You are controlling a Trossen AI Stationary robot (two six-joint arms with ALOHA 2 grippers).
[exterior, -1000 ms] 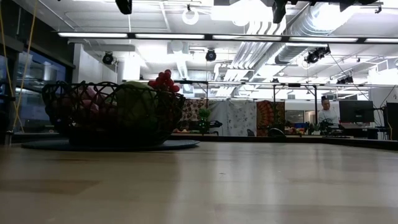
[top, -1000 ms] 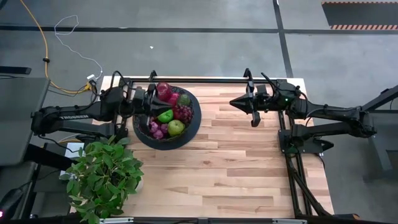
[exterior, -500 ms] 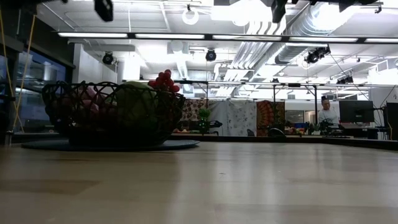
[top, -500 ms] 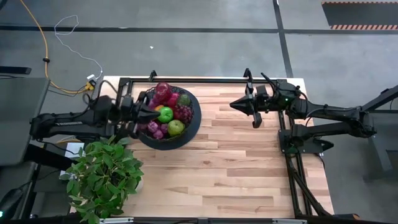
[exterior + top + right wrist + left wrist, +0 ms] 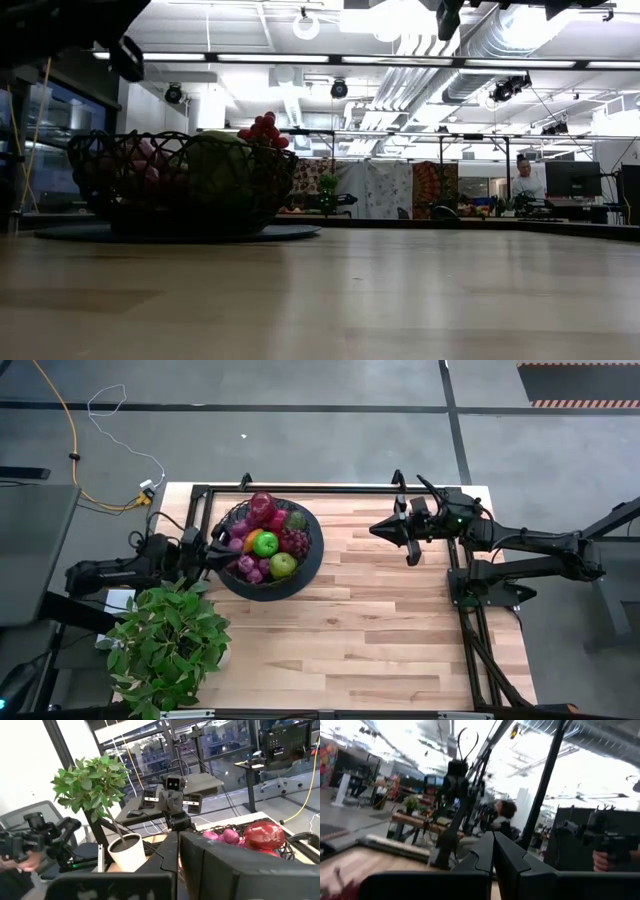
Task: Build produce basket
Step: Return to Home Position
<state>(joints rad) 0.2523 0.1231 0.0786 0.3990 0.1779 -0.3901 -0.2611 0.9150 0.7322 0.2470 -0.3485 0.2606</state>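
Note:
The black wire basket (image 5: 303, 570) stands on the wooden table at the far left, also in the low view (image 5: 180, 190). In it lies the produce: a green apple (image 5: 265, 543), a second one (image 5: 283, 564), a red pomegranate (image 5: 262, 506), dark red grapes (image 5: 294, 540), purple grapes (image 5: 250, 568) and an avocado (image 5: 296, 519). My left gripper (image 5: 222, 548) is shut and empty, just off the basket's left rim and higher than it (image 5: 125, 55). My right gripper (image 5: 376, 528) is shut and empty in the air right of the basket, pointing at it.
A leafy potted plant (image 5: 165, 645) stands at the table's near left corner, close to my left arm; the right wrist view shows its white pot (image 5: 125, 852). A black frame rail (image 5: 330, 489) runs along the far edge. Bare wood (image 5: 360, 630) fills the middle and near right.
My left gripper, shut throughout, has drawn back from above the basket toward the table's left edge and has sunk, ending just outside the basket's left rim. The produce and the basket have stayed where they were.

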